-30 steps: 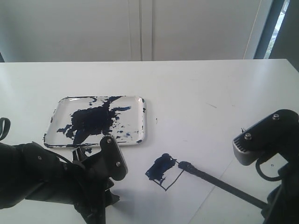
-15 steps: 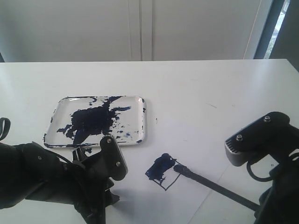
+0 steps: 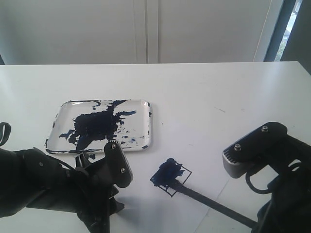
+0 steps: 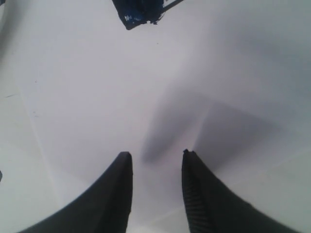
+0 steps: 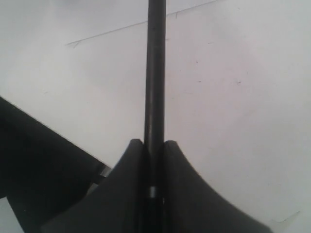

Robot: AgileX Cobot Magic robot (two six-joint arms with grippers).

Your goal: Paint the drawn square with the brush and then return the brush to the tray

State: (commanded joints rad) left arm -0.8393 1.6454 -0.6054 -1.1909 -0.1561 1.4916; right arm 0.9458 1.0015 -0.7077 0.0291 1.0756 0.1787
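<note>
The drawn square (image 3: 172, 176) lies on the white table in front of the tray (image 3: 148, 127); its left half is blotched dark blue. The long black brush (image 3: 214, 206) slants from the lower right, with its tip at the square's near side. My right gripper (image 5: 154, 143) is shut on the brush handle (image 5: 156, 73), with the pale ring between the jaws. In the exterior view the right arm (image 3: 257, 150) covers that grip. My left gripper (image 4: 155, 155) is open and holds nothing; it hangs over bare table, with the blue blotch (image 4: 138, 12) some way beyond its fingertips.
The tray carries a big navy paint blotch (image 3: 95, 125) and splatters. My left arm (image 3: 58, 189) fills the lower left of the exterior view. The table's far edge (image 3: 155, 63) meets a white wall. Small dark specks (image 3: 162, 124) dot the table.
My right arm has moved left, and the brush tip has slid from the square's right corner leftward to its near side. The left arm has not moved.
</note>
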